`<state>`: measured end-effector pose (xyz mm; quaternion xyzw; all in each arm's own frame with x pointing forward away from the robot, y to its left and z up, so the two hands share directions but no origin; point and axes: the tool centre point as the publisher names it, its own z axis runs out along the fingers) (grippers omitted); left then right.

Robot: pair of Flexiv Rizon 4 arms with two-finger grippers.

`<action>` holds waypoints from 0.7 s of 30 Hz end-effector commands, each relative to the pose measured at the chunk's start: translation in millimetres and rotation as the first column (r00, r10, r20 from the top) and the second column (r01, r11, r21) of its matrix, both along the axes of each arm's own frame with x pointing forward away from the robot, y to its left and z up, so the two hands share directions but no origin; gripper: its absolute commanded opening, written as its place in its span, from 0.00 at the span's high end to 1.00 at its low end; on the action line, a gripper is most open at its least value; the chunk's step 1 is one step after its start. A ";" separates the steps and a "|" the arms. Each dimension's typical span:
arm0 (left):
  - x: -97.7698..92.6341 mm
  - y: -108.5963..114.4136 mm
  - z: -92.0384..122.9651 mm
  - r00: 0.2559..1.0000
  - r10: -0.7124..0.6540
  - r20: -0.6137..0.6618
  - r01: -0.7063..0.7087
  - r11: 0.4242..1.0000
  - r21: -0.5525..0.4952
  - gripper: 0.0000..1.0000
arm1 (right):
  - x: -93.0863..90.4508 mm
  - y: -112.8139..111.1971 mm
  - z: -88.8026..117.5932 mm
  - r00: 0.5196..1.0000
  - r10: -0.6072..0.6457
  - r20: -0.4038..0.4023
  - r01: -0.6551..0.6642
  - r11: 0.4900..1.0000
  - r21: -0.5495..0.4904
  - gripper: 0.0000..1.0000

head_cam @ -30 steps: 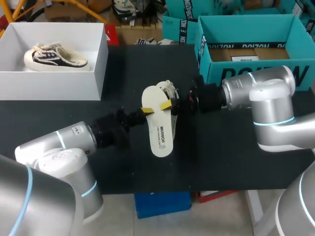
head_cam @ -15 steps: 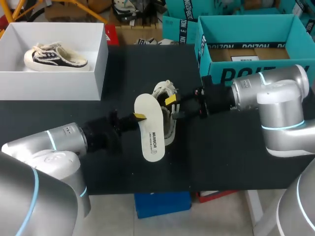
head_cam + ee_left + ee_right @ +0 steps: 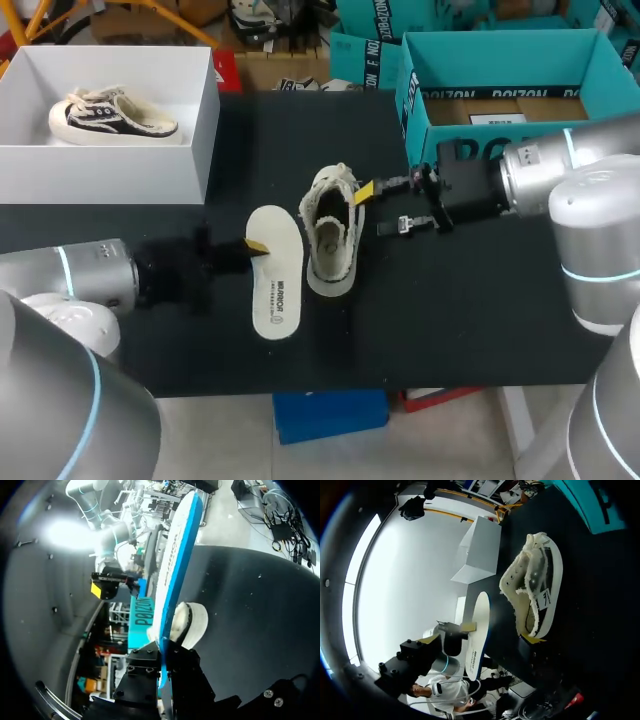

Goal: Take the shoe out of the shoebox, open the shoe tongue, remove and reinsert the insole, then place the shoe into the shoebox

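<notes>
1. The left gripper point(image 3: 262, 247) is clamped on the insole point(image 3: 274, 285) near one end, with one yellow tip showing on its upper face. In the left wrist view the insole runs edge-on straight out from between the fingers. The grip is therefore on the two flat faces, which probably lets the thin piece be steered lengthwise.
2. The insole is out of the shoe point(image 3: 330, 232) and sits just beside it, roughly parallel with it. Whether its far end rests on the table or hangs above it cannot be told. The insole is still being carried away from the shoe, to the left.
3. The shoe lies near the middle of the black table point(image 3: 480, 300), its mouth turned up toward the head camera so the dark interior shows. That attitude leaves the opening reachable from the insole's side.
4. The right gripper point(image 3: 373, 210) stands wide and holds nothing. One yellow tip is just beside the shoe's rim and the other finger is apart from it. It is drawing back from the shoe, up and to the right.
5. The white shoebox point(image 3: 100, 175) sits at the table's far left, well apart, with a second shoe point(image 3: 112, 115) inside. A teal box point(image 3: 440, 150) stands behind the right arm. Removal looks done; reinsertion and boxing remain.
</notes>
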<state>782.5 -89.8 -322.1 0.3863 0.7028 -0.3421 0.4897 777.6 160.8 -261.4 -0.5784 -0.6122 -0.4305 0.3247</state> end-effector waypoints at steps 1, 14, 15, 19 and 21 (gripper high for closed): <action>-4.2 15.8 6.7 0.998 -0.028 -0.050 0.031 0.998 0.063 1.00 | -14.5 -11.0 18.4 0.998 -0.057 -0.006 0.056 0.986 -0.157 0.00; -8.9 32.3 6.2 0.990 -0.083 -0.118 0.095 0.990 0.101 1.00 | -25.9 -9.7 24.3 0.992 -0.116 -0.058 0.090 0.938 -0.336 0.00; -8.8 33.1 6.5 0.989 -0.088 -0.122 0.100 0.990 0.102 1.00 | -25.9 -9.7 24.3 0.992 -0.116 -0.058 0.090 0.938 -0.336 0.00; -9.6 35.4 9.9 0.984 -0.112 -0.136 0.127 0.986 0.107 1.00 | -25.9 -9.7 24.3 0.992 -0.116 -0.058 0.090 0.938 -0.336 0.00; -10.4 35.5 10.5 0.980 -0.130 -0.150 0.146 0.984 0.105 1.00 | -25.9 -9.7 24.3 0.992 -0.116 -0.058 0.090 0.938 -0.336 0.00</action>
